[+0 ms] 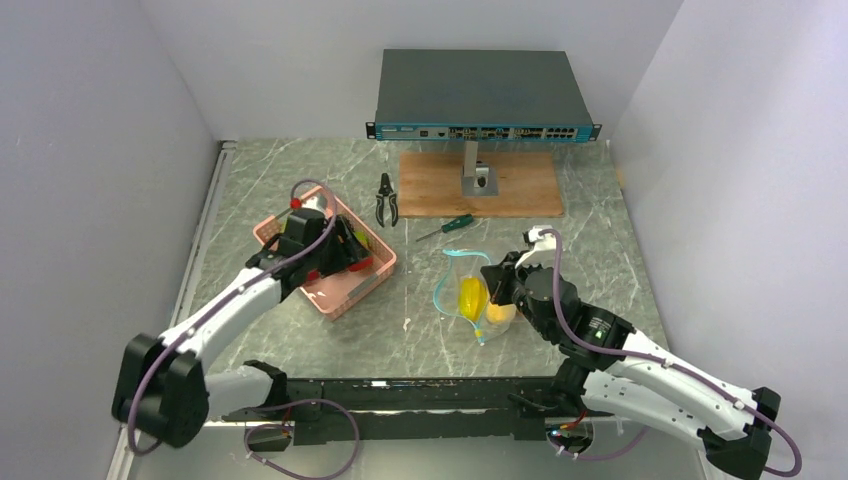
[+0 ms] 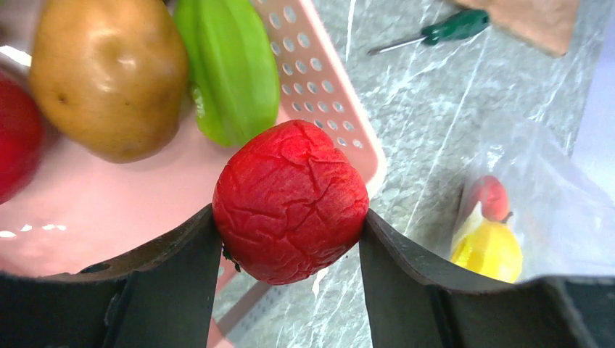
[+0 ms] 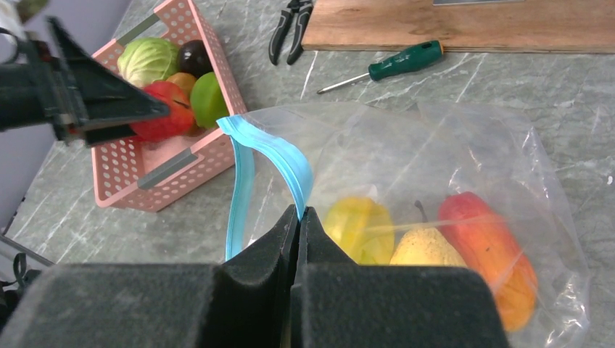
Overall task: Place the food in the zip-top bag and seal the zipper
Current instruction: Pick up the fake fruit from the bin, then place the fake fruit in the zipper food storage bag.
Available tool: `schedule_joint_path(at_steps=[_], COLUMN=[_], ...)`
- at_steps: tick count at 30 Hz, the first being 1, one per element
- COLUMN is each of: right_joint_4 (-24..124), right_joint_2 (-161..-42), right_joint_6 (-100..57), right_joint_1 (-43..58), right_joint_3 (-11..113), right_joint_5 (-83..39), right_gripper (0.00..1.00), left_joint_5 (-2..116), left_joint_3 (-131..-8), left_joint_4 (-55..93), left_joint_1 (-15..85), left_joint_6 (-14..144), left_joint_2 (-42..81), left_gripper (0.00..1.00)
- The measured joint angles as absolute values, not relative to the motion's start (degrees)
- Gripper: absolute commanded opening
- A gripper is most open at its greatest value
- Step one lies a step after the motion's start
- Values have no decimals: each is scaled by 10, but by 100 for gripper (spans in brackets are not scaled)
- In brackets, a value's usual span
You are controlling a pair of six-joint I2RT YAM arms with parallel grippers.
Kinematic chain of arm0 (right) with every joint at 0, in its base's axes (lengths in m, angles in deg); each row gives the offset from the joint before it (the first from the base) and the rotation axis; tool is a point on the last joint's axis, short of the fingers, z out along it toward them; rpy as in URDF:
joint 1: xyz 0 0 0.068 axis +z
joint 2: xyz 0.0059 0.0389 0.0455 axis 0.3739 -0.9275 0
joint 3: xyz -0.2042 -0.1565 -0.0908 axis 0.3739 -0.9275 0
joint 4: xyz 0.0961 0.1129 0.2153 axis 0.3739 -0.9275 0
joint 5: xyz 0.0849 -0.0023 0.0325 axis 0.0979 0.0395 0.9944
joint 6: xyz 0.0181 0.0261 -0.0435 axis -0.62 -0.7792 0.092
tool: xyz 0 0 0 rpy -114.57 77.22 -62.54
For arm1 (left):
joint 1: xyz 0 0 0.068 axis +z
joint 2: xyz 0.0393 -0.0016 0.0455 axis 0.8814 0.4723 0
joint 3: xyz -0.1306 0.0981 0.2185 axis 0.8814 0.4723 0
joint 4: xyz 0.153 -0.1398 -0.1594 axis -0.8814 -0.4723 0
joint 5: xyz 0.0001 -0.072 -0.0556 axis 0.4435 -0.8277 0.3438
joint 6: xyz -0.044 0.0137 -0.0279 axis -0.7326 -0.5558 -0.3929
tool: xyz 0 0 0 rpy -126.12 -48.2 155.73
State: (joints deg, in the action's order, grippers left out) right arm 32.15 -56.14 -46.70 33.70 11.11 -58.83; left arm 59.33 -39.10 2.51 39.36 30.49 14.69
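The left pincer clamped a wrinkled red fruit at the rim of the basket. The right pincer, fully closed, pinched the zipper of the bag.

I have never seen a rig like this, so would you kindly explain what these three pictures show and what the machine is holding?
It is two robot arms bolted to a table. One picture looks down from above; the other two come from cameras on each wrist. The left gripper clamps a wrinkled red fruit at the pink basket of produce. The right gripper pinches the zipper of the clear zip-top bag, which already holds yellow and red food. A screwdriver, pliers and a wooden board lie farther back.
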Motion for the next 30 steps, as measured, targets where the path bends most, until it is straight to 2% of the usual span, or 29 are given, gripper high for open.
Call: schedule_joint_path(at_steps=[11,18,23,27,30], right_joint_4=[331,347,357,365,369], right_joint_2=[-573,-586,-601,-609,-611], right_joint_6=[-467,-468,-471,-474,-475], right_joint_1=[337,337,337,337,337], right_joint_3=[111,111,111,111,111], right_joint_5=[-574,-570,-558,-551,-547], right_gripper=[0,0,0,0,0], left_joint_5=[657,595,484,402,393], left_joint_3=[-348,-346,-346,-292,-250], left_joint_4=[-88,-118,-61,82,159], left_joint_1=[396,397,397,382,328], left_joint_6=[342,369,357,291,253], left_joint_2=[-103,-195,-203,-197,-175], left_gripper=[53,54,52,52,52])
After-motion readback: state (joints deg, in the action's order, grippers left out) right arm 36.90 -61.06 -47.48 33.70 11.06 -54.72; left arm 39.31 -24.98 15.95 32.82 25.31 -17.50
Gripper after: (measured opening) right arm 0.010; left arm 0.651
